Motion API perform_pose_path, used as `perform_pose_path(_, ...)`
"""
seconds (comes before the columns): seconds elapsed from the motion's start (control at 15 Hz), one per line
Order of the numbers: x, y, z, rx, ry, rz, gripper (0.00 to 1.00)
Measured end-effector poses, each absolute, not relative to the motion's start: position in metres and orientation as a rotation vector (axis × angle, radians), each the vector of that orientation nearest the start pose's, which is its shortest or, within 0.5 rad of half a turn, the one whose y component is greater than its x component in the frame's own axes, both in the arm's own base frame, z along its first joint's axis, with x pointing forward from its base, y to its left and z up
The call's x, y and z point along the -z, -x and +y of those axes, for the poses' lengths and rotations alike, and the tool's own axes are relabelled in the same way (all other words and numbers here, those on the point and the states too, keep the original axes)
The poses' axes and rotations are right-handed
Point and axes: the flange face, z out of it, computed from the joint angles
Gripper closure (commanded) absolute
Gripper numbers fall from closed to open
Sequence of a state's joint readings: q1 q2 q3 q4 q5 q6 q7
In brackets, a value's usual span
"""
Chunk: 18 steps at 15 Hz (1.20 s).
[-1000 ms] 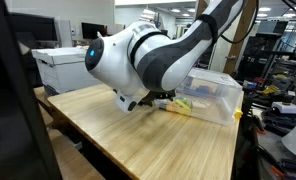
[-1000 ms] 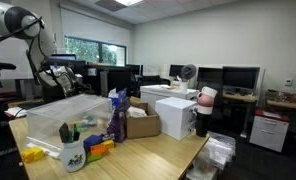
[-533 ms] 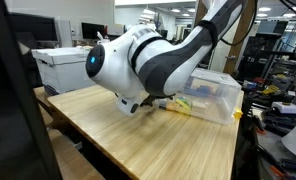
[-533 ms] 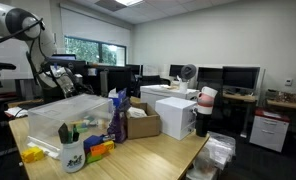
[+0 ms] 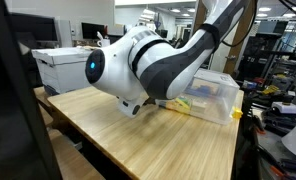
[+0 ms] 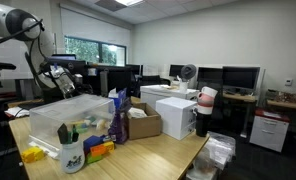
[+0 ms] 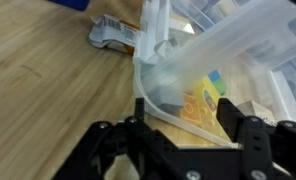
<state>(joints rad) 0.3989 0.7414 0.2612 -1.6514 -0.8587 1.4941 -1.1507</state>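
I see the claw (image 7: 171, 132) with jaws apart, straddling the corner rim of the clear bin (image 7: 238, 40) on the counter (image 7: 48, 75).

**Colours across my screens**

My claw (image 7: 185, 128) is matt black all over. The bin (image 7: 243, 35) in front of it is clear plastic, milky along the rim. Through its wall I see a yellow card (image 7: 200, 100) with blue and green patches. The tabletop (image 7: 48, 80) is pale blond wood with fine straight grain. A packet (image 7: 116, 36) is white with an orange band. In an exterior view the arm (image 5: 153, 60) is white with dark grey joints and a glowing blue ring (image 5: 93, 66). In an exterior view I make out a purple bag (image 6: 118, 118), a brown carton (image 6: 143, 122), a white box (image 6: 175, 115), a white mug (image 6: 73, 153) with dark print, and a yellow block (image 6: 32, 154).
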Motion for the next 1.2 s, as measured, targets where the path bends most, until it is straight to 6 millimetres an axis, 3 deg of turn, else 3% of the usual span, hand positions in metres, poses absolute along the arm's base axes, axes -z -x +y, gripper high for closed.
perform_pose_path(0.6,-0.1728,-0.5294,0.2860,1.267,-1.085,2.184,0.94)
perform_pose_path(1.2,-0.1737,-0.5313,0.2842,1.304,-1.003,2.257,0.97)
